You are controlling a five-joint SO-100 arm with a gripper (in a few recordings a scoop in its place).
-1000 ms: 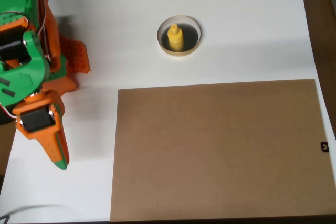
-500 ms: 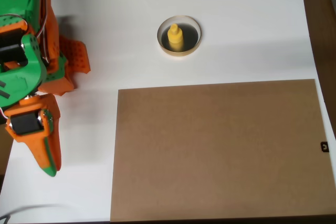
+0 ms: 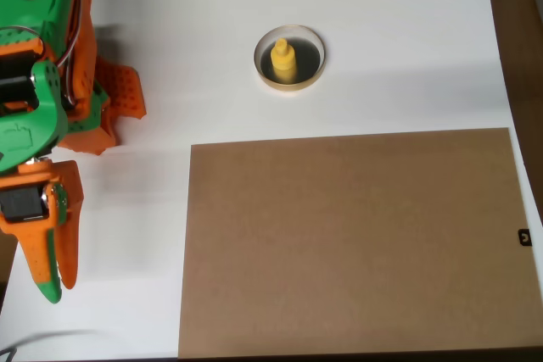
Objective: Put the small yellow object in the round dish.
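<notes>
With the small yellow object (image 3: 283,60) standing upright inside the round dish (image 3: 289,58) on the white tabletop (image 3: 399,48), task judged complete: end effector (image 3: 51,281) closed, empty, parked well apart at lower left beside the brown board (image 3: 356,239).
</notes>
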